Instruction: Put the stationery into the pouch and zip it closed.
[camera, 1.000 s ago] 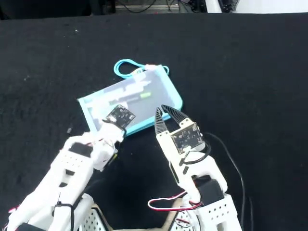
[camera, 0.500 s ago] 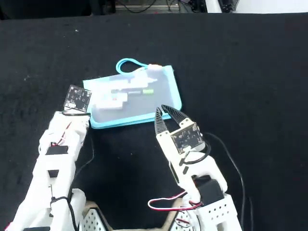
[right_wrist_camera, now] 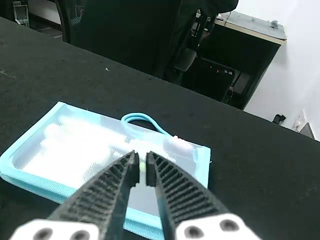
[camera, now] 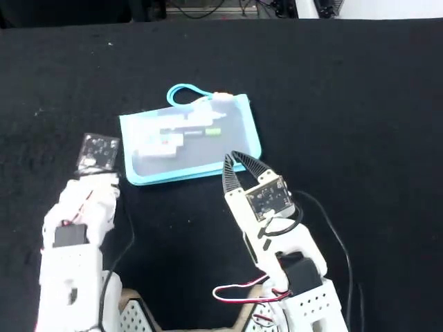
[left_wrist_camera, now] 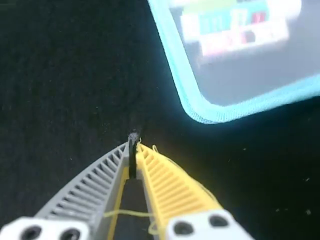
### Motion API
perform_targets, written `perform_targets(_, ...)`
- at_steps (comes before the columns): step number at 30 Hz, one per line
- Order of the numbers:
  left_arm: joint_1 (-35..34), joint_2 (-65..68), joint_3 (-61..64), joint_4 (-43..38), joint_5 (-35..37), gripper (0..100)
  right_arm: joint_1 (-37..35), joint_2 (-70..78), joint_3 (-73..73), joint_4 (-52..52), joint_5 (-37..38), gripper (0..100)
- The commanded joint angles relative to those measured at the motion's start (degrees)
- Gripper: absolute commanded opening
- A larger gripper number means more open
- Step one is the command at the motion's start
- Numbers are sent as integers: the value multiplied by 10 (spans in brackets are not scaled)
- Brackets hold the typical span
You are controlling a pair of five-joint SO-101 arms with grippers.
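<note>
The pouch (camera: 237,142) lies flat on the black table (camera: 346,104), and the stationery (camera: 163,142) looks to be inside it: pale, blocky pieces show through the translucent face, with a small green piece (camera: 212,131) among them, nearer the middle. Nothing loose lies around the pouch, so the loading step reads as done.

That leaves the zip. A small pale tab (camera: 221,97), likely the zip pull, sits on the pouch's edge next to the blue loop (camera: 181,93), towards the corner. Whether the teeth are closed all the way along that edge cannot be made out.

The left pincer (left_wrist_camera: 133,145) is clenched tight on nothing, tips together. It hangs over bare table just beside the pouch's rounded corner, at the short end away from the tab.

The right pincer (right_wrist_camera: 141,167) is drawn in to a sliver of a gap with nothing between the fingers. It sits at the pouch's long edge opposite the loop, its tips over the border near the corner on the tab's end. Contact with the fabric cannot be judged.

If the zip is open, one pincer needs to release, cross to the loop edge and pinch that small tab, while the other pins the pouch so it does not slide. If it is already shut, little is left to do.
</note>
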Motion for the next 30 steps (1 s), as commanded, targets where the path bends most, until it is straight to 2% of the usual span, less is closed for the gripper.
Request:
perform_targets(1,0,-164,49,48,66,30,6,-58,-2,-8,4,10)
perform_targets(8,-3,-383,129,142,70,30,6,-58,-21,-5,4,11)
perform_targets(11,1,-357,122,140,91,30,23,-57,-43,-4,18,11)
perform_targets(15,-3,-361,126,130,118,30,102,-56,-45,15,28,11)
perform_targets(20,-4,-371,136,127,115,30,157,-56,-46,112,28,11)
perform_targets(22,-1,-371,137,127,115,30,160,-56,-48,156,7,11)
perform_targets(27,-2,-371,138,127,115,30,161,-56,-44,254,-107,11)
perform_targets(30,-4,-371,139,127,115,30,161,-56,-46,285,-116,11)
